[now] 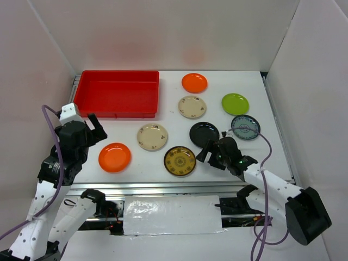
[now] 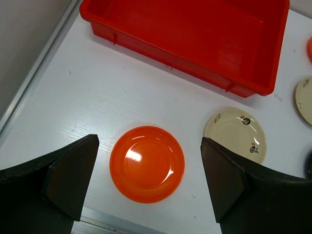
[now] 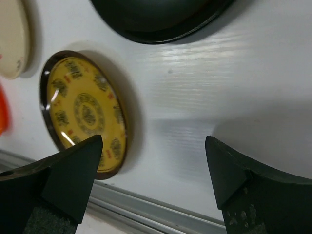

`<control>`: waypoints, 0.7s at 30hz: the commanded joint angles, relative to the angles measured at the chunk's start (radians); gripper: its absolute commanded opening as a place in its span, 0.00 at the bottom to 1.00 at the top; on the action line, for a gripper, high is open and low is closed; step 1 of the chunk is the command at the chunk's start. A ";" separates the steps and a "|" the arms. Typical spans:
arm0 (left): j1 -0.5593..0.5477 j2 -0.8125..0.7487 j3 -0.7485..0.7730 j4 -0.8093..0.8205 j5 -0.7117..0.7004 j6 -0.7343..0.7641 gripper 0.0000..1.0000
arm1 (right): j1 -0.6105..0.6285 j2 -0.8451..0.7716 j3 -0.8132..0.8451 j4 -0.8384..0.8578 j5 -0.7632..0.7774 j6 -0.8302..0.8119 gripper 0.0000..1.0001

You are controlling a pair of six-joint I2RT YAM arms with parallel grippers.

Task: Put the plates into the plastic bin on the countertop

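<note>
The red plastic bin (image 1: 117, 93) stands empty at the back left of the white countertop (image 1: 255, 157). All the plates lie outside it: orange (image 1: 115, 157), orange (image 1: 194, 82), beige (image 1: 152, 136), beige (image 1: 192, 106), lime green (image 1: 235, 104), black (image 1: 204, 134), brown-gold (image 1: 180, 161) and blue-grey (image 1: 245, 127). My left gripper (image 2: 150, 144) is open and empty above the near orange plate (image 2: 147, 163). My right gripper (image 3: 153, 141) is open and empty, low over bare countertop, between the brown-gold plate (image 3: 85, 112) and the black plate (image 3: 156, 19).
A metal rail (image 1: 163, 187) runs along the front edge, close to my right gripper. White walls (image 1: 304, 65) enclose the back and sides. In the left wrist view the bin (image 2: 195, 34) lies beyond the orange plate and a beige plate (image 2: 236, 134) lies to its right.
</note>
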 commanded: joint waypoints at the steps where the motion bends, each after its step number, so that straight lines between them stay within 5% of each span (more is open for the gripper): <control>1: 0.003 0.030 0.008 0.041 0.015 0.025 0.99 | 0.046 0.066 0.001 0.292 -0.077 0.075 0.92; 7: 0.005 0.064 0.017 0.031 0.028 0.026 0.99 | 0.115 0.263 -0.037 0.433 -0.117 0.146 0.78; 10: 0.005 0.058 0.012 0.040 0.032 0.028 0.99 | 0.127 0.313 -0.042 0.471 -0.123 0.172 0.62; 13: 0.005 0.061 0.014 0.040 0.039 0.028 0.99 | 0.139 0.338 -0.039 0.478 -0.114 0.180 0.39; 16: 0.003 0.076 0.018 0.037 0.054 0.025 0.99 | 0.153 0.327 -0.031 0.458 -0.091 0.195 0.05; 19: 0.003 0.113 0.032 0.042 0.183 0.016 0.99 | 0.217 0.202 0.006 0.352 0.011 0.213 0.00; 21: 0.005 0.141 0.016 0.100 0.422 -0.007 0.99 | 0.272 0.127 0.056 0.285 0.096 0.224 0.00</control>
